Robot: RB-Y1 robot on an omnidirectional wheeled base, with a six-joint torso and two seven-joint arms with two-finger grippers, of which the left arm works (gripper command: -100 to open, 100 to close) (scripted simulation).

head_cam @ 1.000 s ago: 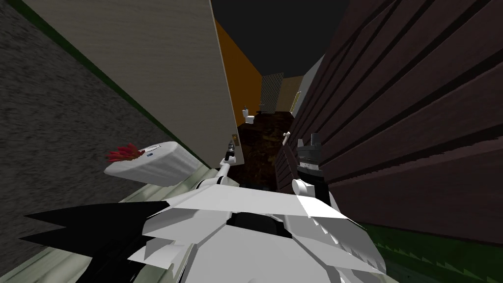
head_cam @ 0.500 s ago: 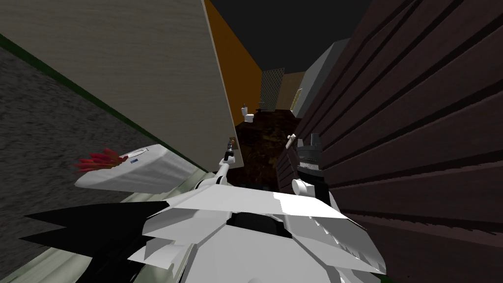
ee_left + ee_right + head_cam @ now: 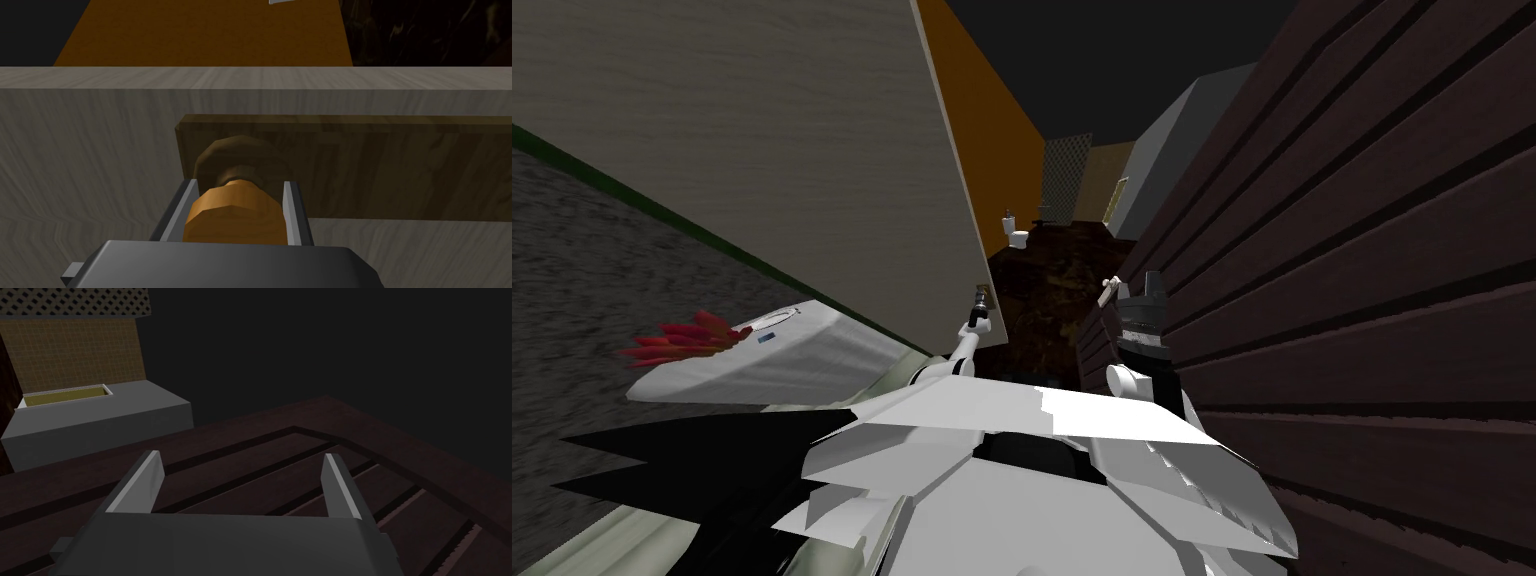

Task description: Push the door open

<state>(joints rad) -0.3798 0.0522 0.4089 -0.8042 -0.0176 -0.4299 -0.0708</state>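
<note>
In the head view, the door (image 3: pixel 812 150) is a large pale grey-beige panel with a wood grain. It takes the upper left of the frame, and its free edge runs down to the middle. The left tool (image 3: pixel 979 298) is at this edge, low in the centre, on the small knob (image 3: pixel 980 290). Right of centre stands the right tool (image 3: pixel 1144 292), close to a dark brown slatted wall (image 3: pixel 1362 250) that takes the whole right side. Between the door and this wall there is a gap with a dark floor (image 3: pixel 1042 290), an orange wall (image 3: pixel 992 120) and a small white toilet (image 3: pixel 1017 233) far behind. At the lower left lies a white box (image 3: pixel 762 355) with something red (image 3: pixel 677 340) at its end.

In the left wrist view, the left tool is clamped on the orange-brown knob: its two fingers (image 3: pixel 296 210) press on the sides of the knob. The knob sits on a brown plate (image 3: pixel 375 165), and the plate is fixed on the door, near its edge. Above the door's edge the orange wall is visible.

In the right wrist view, the fingers (image 3: pixel 336 483) of the right tool stand well apart and hold nothing. Behind them is the dark slatted wall. In the upper left of the frame there is a grey block (image 3: pixel 100 423) with a yellowish inset, before a tan tiled wall (image 3: pixel 75 353).
</note>
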